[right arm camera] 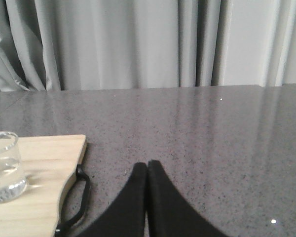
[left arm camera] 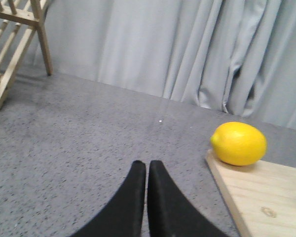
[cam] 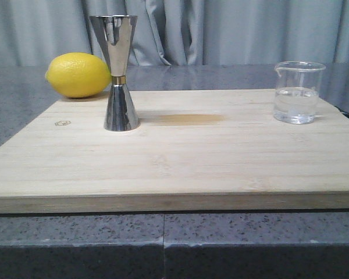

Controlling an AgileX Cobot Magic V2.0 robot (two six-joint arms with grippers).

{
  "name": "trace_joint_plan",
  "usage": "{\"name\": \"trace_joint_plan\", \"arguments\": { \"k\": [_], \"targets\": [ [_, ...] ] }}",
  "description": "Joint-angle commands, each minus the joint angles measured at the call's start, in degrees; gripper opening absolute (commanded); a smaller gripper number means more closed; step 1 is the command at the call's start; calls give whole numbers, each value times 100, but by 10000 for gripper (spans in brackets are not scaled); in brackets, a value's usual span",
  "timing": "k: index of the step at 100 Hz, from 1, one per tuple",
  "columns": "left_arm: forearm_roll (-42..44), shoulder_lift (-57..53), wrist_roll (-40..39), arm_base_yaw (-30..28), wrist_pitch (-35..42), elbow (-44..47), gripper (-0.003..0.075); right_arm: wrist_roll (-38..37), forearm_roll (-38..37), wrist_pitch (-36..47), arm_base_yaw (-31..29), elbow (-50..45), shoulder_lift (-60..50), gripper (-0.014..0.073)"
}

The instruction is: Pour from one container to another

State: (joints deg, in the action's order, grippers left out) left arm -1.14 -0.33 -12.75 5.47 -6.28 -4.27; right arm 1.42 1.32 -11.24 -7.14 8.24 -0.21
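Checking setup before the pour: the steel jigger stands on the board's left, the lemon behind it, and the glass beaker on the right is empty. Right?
Not quite. The glass beaker holds clear liquid, seen in the front view. The steel jigger and lemon sit as you said.

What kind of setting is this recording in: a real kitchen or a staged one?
Probably a staged kitchen or bar mock-up: a grey speckled countertop backed by curtains, with a wooden cutting board holding a steel jigger and glass beaker.

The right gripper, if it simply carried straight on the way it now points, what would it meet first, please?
Probably nothing on the counter: the right gripper, fingers shut, points over bare grey countertop towards the curtain. The glass beaker and cutting board lie off to one side, though depth is hard to judge.
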Motion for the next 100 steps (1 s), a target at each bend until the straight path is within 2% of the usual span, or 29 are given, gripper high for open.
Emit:
{"name": "trace_joint_plan", "arguments": {
  "k": [1,17,40,62,82,91,100],
  "targets": [
    [-60,131,-41,296,187,-624,-19,7,16,228,5,531,274,-64],
    [-60,796,-41,825,50,-1486,-18,7,19,213,5,1115,802,-64],
    [-96,2094,13,1878,-254,-2765,-18,7,80,-38,5,1964,1577,-64],
    [345,3448,640,2959,-267,-3807,-18,7,104,-50,5,2519,2106,-64],
    [628,4471,640,3282,-279,-4555,-15,7,104,-259,13,2798,2415,-54],
    [637,4810,640,3282,-291,-4719,33,7,104,-219,13,2795,2452,-1],
    [726,5057,640,3282,-291,-4772,139,7,104,-209,13,2795,2489,89]
  ]
}}
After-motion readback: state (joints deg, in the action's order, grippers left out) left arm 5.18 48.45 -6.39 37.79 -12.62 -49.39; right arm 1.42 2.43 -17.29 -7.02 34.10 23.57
